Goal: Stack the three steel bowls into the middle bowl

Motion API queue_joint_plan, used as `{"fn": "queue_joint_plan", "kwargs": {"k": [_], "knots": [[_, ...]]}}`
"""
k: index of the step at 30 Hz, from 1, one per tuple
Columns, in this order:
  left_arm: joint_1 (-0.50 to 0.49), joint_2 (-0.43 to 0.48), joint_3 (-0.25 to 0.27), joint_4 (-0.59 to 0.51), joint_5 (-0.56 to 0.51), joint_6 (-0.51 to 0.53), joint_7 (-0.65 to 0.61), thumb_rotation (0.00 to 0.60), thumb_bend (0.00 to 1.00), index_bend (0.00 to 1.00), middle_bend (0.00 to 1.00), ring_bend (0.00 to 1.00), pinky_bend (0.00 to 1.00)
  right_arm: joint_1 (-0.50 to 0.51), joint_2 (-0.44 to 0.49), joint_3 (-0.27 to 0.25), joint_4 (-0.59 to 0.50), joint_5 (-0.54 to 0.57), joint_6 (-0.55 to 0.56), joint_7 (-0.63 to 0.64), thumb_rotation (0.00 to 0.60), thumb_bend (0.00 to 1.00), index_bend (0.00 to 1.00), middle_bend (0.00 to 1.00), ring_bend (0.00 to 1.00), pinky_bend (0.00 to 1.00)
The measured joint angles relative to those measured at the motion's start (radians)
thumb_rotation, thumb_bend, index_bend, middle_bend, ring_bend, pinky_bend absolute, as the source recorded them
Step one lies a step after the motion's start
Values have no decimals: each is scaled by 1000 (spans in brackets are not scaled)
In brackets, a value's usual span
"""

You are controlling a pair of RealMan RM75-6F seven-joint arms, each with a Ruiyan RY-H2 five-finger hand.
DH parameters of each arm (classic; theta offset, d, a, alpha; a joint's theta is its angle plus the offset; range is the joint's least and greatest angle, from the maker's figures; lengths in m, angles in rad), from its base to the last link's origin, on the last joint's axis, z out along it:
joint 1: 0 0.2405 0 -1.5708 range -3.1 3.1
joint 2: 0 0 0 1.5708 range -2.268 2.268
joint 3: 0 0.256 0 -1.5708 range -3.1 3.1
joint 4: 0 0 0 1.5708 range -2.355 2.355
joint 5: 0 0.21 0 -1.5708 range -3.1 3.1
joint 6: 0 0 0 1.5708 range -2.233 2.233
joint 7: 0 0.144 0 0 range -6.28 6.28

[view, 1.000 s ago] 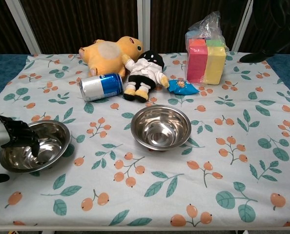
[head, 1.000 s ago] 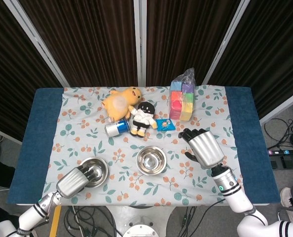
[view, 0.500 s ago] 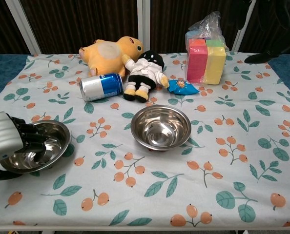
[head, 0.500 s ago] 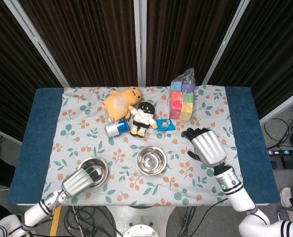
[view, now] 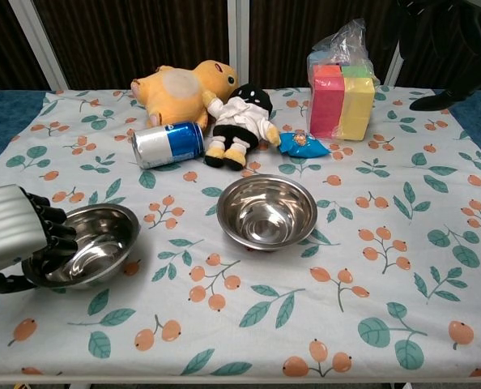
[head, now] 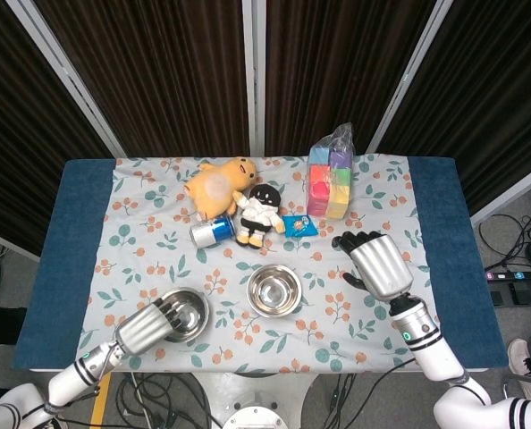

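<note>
Near the table's front edge, the left hand grips the rim of a steel bowl. The middle bowl sits alone at centre. The right hand hovers empty, fingers spread.

The table wore a floral cloth with blue showing at both ends. Toward the back lay a yellow plush, a dark-haired doll just beside it, a blue can on its side, a small blue packet and a bag of coloured blocks. Nearer the front stood two steel bowls: one in the middle, one to its left.
</note>
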Motion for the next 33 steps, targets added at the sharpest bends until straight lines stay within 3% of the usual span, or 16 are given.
{"fn": "queue_joint_plan", "kwargs": {"k": [9, 17, 27, 33], "knots": [[-3, -5, 1, 3, -3, 26, 3, 600, 334, 716, 718, 602, 672, -3, 3, 0, 5, 2, 4, 7, 600, 26, 389, 466, 546, 659], [-57, 5, -34, -49, -1, 31, 12, 600, 334, 720, 720, 608, 672, -3, 13, 11, -12, -11, 24, 17, 600, 26, 389, 465, 545, 659], [-226, -10, -140, -192, -7, -99, 79, 600, 336, 723, 725, 616, 672, -25, 60, 47, -88, -49, 109, 27, 600, 26, 389, 464, 545, 659], [-296, -73, -166, -213, -25, -200, 109, 600, 336, 724, 726, 617, 671, -52, 105, 61, -119, -63, 150, 59, 600, 26, 389, 464, 545, 659]]}}
